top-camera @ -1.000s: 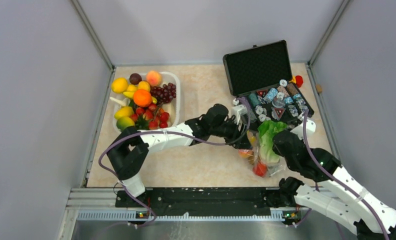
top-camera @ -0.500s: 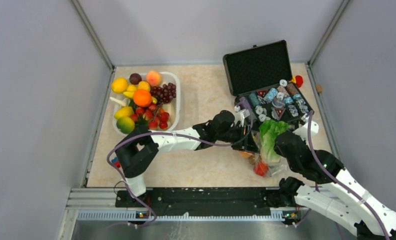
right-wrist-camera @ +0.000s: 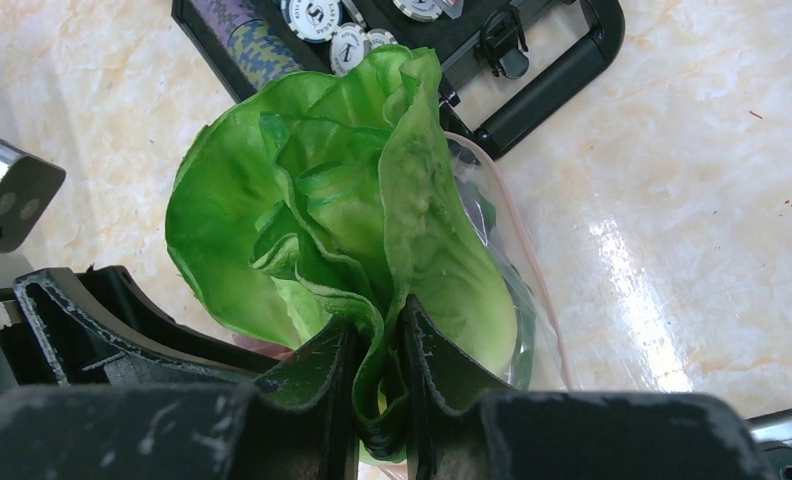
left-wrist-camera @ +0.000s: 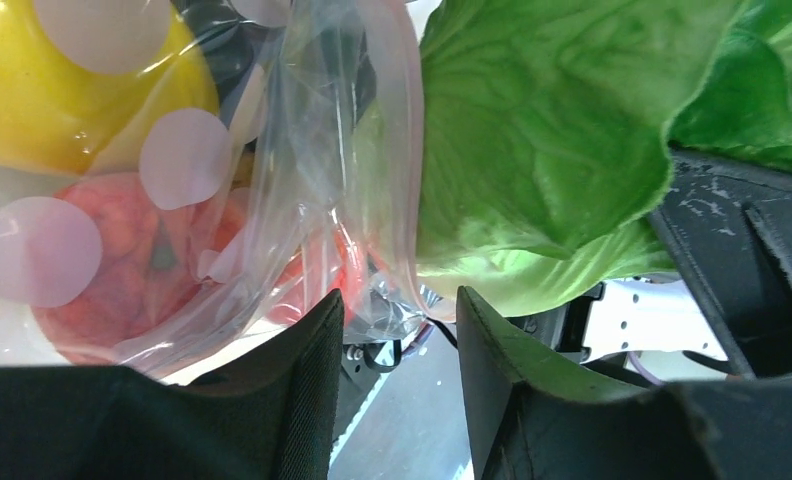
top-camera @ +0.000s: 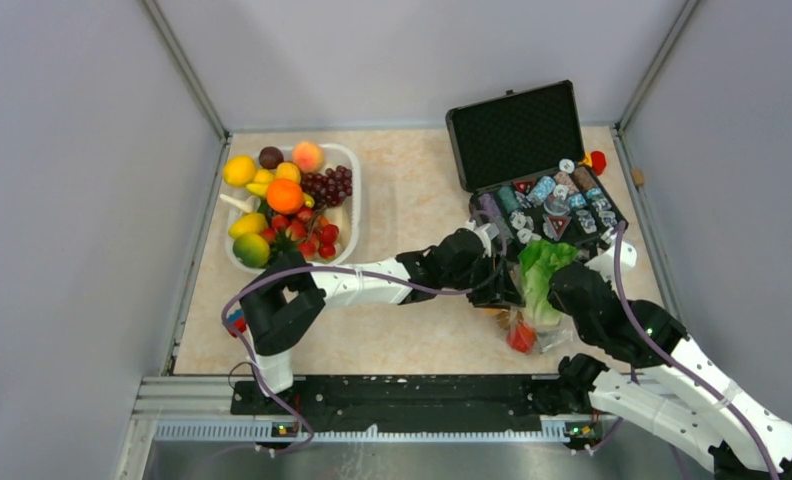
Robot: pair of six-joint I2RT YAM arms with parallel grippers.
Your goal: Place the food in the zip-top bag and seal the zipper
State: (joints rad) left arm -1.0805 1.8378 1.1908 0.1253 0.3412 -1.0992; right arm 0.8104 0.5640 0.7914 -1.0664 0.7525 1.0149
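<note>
Lettuce point(right-wrist-camera: 312, 200): the right wrist view shows the right gripper point(right-wrist-camera: 377, 325) clenching a leaf. The left wrist view shows the left gripper point(left-wrist-camera: 397, 305) parted around the zip-top bag point(left-wrist-camera: 302, 150) rim.

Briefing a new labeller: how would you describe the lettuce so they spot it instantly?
Find the open black case at the table's far right. Just in front of it, the right gripper pinches the lettuce at the zip-top bag. It alone is ruffled, leafy and bright green.

Robot lab test cell.
You're inside grey enclosure panels point(top-camera: 72, 200), with an aluminium frame rail point(top-camera: 402, 432) and a marble-print tabletop point(top-camera: 402, 190).
</note>
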